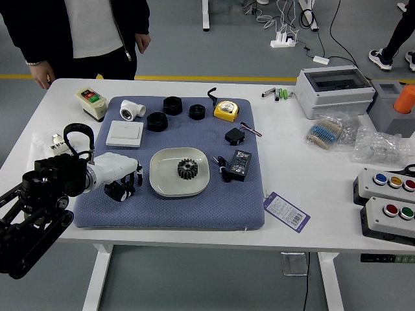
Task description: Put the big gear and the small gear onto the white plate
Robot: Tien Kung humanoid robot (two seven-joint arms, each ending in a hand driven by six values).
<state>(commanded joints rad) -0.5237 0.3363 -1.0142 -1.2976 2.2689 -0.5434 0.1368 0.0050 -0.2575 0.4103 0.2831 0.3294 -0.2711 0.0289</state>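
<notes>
Meets the small gear (pixel 130 187) with the left hand (pixel 115 170), left of the white plate (pixel 161 188); cannot tell whether grasping or loose. Risks dropping it if pinched off-centre, or bumping the big gear (pixel 187 169), already plated, if swung in low.

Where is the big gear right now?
In the head view, the big gear sits on the white plate, left of the black power adapter.
</notes>
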